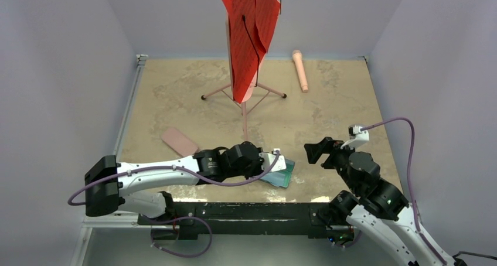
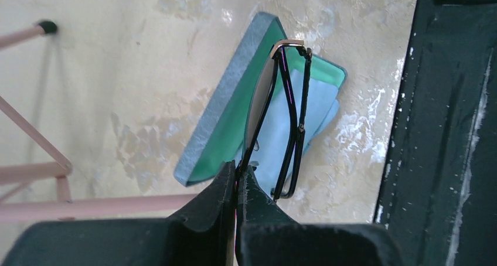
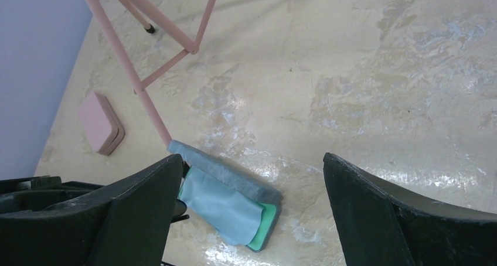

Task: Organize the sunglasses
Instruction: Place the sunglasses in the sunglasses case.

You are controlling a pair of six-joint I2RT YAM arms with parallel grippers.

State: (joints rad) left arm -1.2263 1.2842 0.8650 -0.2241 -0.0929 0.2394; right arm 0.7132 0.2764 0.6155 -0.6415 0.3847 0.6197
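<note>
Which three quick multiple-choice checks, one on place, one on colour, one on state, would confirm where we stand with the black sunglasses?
1. Where is the open case? A back wall; B near edge, mid-width; C far right corner.
2. Its lining colour? A green; B red; C white.
3. What do the left jaws hold? A nothing; B pink case; C black sunglasses.
Key: 1 B, the top view shows it by the near edge; 2 A, green shows around the blue cloth; 3 C, the left wrist view shows them shut on the frame.
</note>
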